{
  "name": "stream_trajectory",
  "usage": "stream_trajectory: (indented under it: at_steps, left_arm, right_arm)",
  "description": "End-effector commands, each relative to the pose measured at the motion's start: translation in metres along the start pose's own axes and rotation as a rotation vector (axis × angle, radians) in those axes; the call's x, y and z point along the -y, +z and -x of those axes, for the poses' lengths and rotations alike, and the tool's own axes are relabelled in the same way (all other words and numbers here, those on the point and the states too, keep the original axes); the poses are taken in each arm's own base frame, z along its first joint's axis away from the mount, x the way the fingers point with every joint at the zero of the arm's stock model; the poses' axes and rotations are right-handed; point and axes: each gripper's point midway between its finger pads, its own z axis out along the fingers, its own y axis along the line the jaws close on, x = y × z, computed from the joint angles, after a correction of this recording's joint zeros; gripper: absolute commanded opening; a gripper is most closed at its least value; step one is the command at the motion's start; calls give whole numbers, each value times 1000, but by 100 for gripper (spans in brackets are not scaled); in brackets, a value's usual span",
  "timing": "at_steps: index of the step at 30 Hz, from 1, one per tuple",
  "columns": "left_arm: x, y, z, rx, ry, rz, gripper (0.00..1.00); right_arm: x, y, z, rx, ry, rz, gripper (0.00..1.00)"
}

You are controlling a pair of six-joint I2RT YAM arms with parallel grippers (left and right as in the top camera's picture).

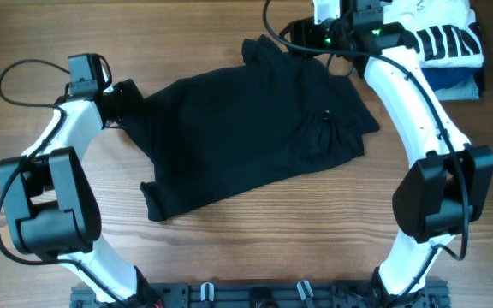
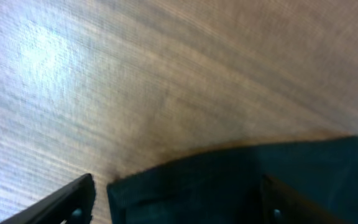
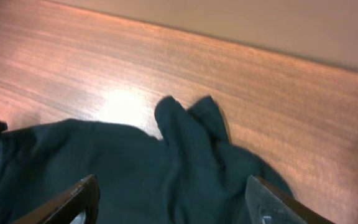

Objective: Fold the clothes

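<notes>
The black garment [image 1: 246, 128] lies spread and rumpled across the middle of the wooden table. My left gripper [image 1: 125, 101] is at its left edge. In the left wrist view the fingers [image 2: 176, 205] are open, with a hemmed corner of the black garment [image 2: 229, 180] lying between them. My right gripper [image 1: 305, 41] is at the garment's far right corner. In the right wrist view its fingers [image 3: 173, 202] are open and spread high above the bunched black fabric [image 3: 185, 143]. No logo shows.
A folded white shirt with big black letters [image 1: 448, 34] sits on folded blue garments [image 1: 452, 84] at the far right corner, behind the right arm. Bare wood [image 1: 255, 248] runs along the front of the table.
</notes>
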Motion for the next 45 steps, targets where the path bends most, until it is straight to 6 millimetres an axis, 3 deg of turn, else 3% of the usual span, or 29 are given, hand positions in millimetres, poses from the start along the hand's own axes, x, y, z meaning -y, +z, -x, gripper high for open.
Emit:
stream_trajectory:
  at_steps: [1,6,8,9,10,11,12,15,19,21,23,25,28,31,33,36,39,42,45]
  left_arm:
    - [-1,15,-15,-67,23,5,80]
    - [5,37,-32,-106,50,13,66]
    - [7,43,-35,-111,44,11,49]
    - [8,43,-40,-127,46,16,35]
    - [8,43,-44,-140,49,19,27]
    - [8,42,-47,-149,54,26,12]
    - [6,42,-44,-136,56,39,4]
    - [-8,40,-5,-4,76,106,4]
    - [-18,18,71,179,109,114,4]
    - [-11,2,107,267,115,97,4]
    - [2,-6,122,311,146,76,4]
    - [18,-4,115,296,171,52,4]
    - [42,1,93,240,217,31,4]
    - [49,3,83,213,226,28,4]
    - [47,4,79,192,226,36,4]
    - [44,5,74,171,225,46,4]
    - [43,6,72,165,225,48,4]
    - [42,6,71,160,226,50,4]
    - [41,6,69,153,226,52,4]
  right_arm:
    - [5,11,10,33,-24,-9,73]
    - [16,48,-1,32,-27,-8,71]
    - [20,59,-4,39,-28,-13,68]
    - [22,62,-4,42,-30,-20,67]
    - [25,65,-5,42,-30,-28,66]
    - [29,66,-5,44,-29,-48,64]
    - [32,66,-4,50,-30,-58,63]
    - [35,65,-5,43,-26,-68,60]
    - [36,65,-10,25,-14,-79,59]
    - [34,66,-9,29,6,-75,59]
    - [32,67,-9,29,7,-73,59]
    - [32,70,-5,49,4,-72,59]
    - [36,99,-10,86,35,-48,59]
    - [37,140,-39,57,62,-20,58]
    - [38,158,-53,44,82,-14,49]
    - [33,171,-67,19,92,-5,39]
    - [25,174,-80,-32,93,-7,38]
    - [37,178,-101,-97,109,-73,34]
    - [47,178,-104,-101,108,-128,33]
